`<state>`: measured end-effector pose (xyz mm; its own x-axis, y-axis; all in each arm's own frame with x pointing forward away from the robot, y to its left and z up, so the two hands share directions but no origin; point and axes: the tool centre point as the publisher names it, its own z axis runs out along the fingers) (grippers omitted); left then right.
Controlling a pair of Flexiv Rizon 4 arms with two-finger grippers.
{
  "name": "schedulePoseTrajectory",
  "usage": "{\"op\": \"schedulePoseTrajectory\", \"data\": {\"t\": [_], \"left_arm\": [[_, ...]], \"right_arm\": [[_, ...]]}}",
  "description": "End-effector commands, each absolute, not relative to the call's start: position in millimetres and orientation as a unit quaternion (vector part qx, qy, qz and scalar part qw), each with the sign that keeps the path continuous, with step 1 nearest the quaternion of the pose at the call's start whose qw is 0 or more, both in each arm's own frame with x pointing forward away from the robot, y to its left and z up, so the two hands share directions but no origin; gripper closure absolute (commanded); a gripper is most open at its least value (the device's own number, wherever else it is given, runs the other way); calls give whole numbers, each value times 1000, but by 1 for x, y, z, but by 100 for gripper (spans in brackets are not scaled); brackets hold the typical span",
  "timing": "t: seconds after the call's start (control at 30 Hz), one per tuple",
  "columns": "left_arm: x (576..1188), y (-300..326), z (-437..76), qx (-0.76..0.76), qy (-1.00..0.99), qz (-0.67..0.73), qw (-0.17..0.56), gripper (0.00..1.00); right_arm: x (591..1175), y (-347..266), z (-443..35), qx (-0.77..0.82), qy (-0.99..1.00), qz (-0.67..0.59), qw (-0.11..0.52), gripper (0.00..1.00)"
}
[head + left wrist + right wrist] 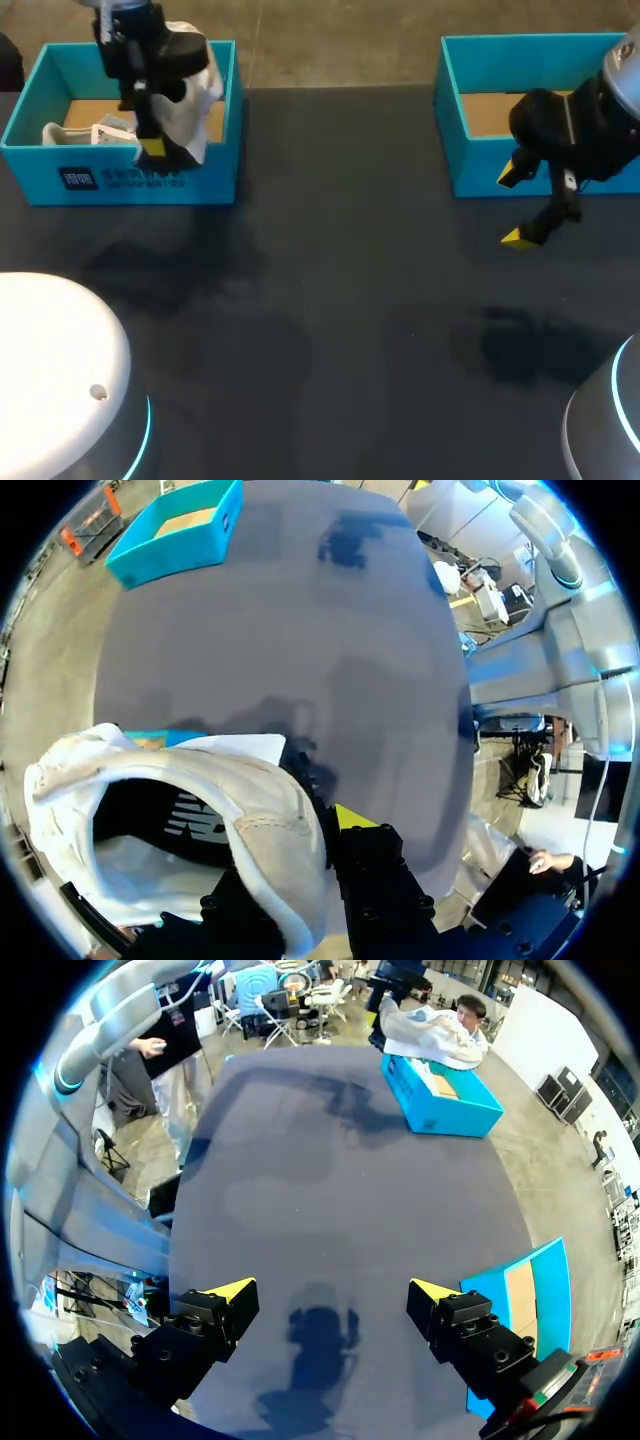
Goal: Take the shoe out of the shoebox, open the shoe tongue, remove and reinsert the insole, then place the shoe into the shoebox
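You are looking at a white shoe (190, 100) with soft fabric sides, a stitched, padded collar and a dark lining. It is hanging tilted over the right end of the left shoebox (120, 180), partly above that box's rim. Your left gripper (152, 145) is pinching the shoe's collar wall between its fingers, and in the left wrist view the shoe's (250, 810) open mouth is gaping just beside them. The shoebox is a rigid, bright blue open tray with a brown cardboard floor. Another pale thing (65, 132) is lying at its left end, too hidden to identify. Your right gripper (515, 207) is hanging with its fingers spread wide and nothing between them, just in front of the second blue box (530, 42). Between the two boxes the dark matte table (330, 300) is lying flat and smooth, giving you open room toward its near edge, where the rounded white housing (50, 350) is crowding the left corner.
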<state>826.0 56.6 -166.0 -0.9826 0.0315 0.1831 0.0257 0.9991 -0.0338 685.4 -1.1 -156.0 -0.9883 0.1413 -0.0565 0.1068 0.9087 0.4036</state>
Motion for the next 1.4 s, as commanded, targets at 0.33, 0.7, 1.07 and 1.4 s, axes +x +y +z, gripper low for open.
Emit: {"op": "schedulePoseTrajectory", "data": {"t": [0.33, 0.7, 1.07, 1.4], "left_arm": [[882, 109, -170, -1, -995, 1, 103, 100], [938, 158, -173, 58, -992, 2, 108, 100], [971, 189, -166, 125, -985, 30, 113, 100], [971, 189, -166, 125, -985, 30, 113, 100]], "right_arm": [[688, 1, -156, 63, 976, 202, 39, 0], [688, 1, -156, 63, 976, 202, 39, 0], [688, 1, -156, 63, 976, 202, 39, 0], [688, 1, -156, 63, 976, 202, 39, 0]]}}
